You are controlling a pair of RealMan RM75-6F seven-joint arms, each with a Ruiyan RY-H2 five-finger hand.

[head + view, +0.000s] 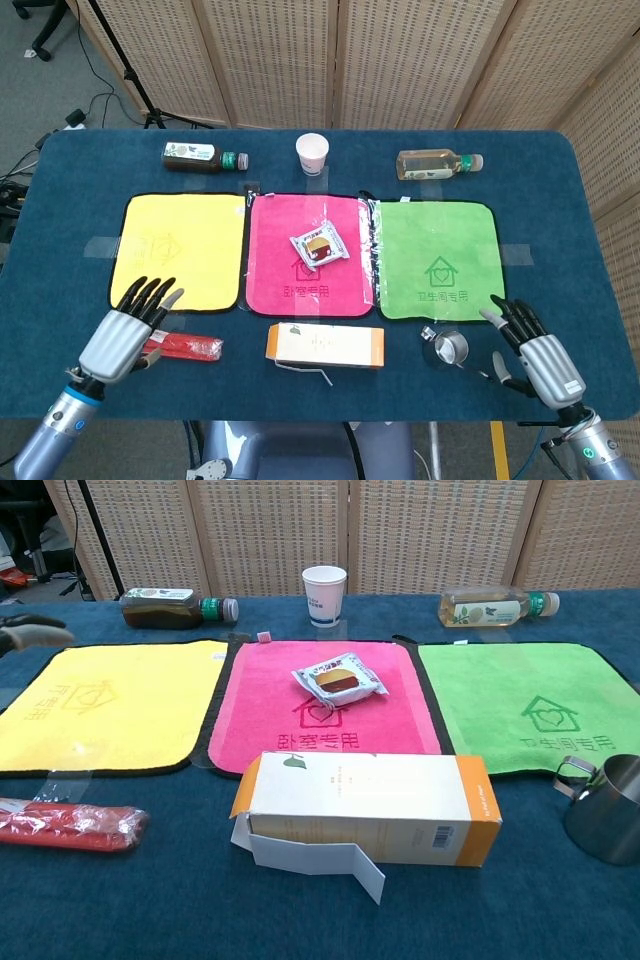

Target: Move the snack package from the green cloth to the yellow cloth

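The snack package (318, 247) (338, 679) lies on the pink cloth (280, 280) (270, 710) in the middle, between the yellow cloth (180, 250) (110, 705) and the green cloth (435, 255) (520, 695). My left hand (130, 335) hovers open over the near edge of the yellow cloth; only its fingertips (30, 632) show at the left edge of the chest view. My right hand (535, 350) is open near the table's front right, beside the metal cup, holding nothing.
An orange-and-white carton (325, 346) (365, 808) lies in front of the pink cloth. A red packet (180, 346) (70, 824) sits front left, a metal cup (447, 347) (605, 805) front right. Two bottles (205, 156) (435, 163) lie and a paper cup (312, 153) stands at the back.
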